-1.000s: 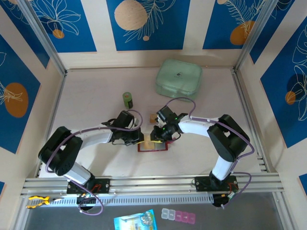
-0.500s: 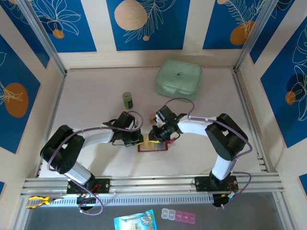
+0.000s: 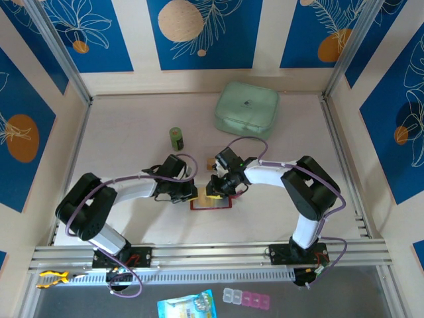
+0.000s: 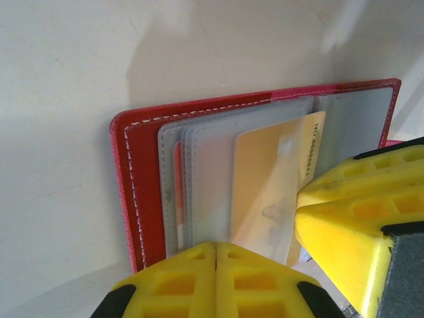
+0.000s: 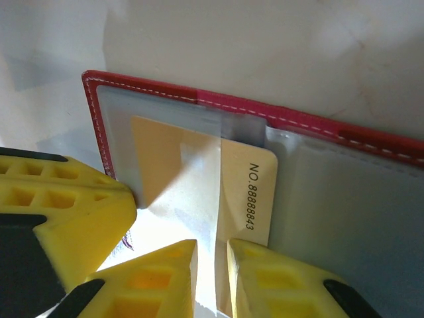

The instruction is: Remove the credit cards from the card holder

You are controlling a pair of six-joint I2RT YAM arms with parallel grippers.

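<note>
A: Holder (image 3: pixel 222 205), position?
B: Red, lying open and flat on the desk (image 3: pixel 132 132). It sits near the middle, a little toward the arm bases, between the two hands.

A: Edges?
B: The stitched red border is bare along the far side and one short end. The near edge lies bare in front of the fingertips.

A: What's in it?
B: Clear greyish pockets (image 4: pixel 205 172), stacked in layers. One yellow card (image 5: pixel 238 165) sits partway out of a pocket. Its printed end is exposed and the rest shows through the plastic.

A: Left hand (image 4: pixel 216 262)?
B: Fingers pressed together, most likely with something thin between them. The tips are over the holder's left part, beside the card.

A: Right hand (image 5: pixel 212 265)?
B: Fingers nearly together, with a slim gap. The card's near end runs down to that gap. Cannot tell if it is clamped.

A: Room around?
B: Bare desk to the left, to the right and toward the bases. A small tan piece (image 3: pixel 211 163) lies just behind the holder. A green can (image 3: pixel 176 138) stands farther back on the left. The mint case (image 3: pixel 246 108) is well apart, by the back wall.
</note>
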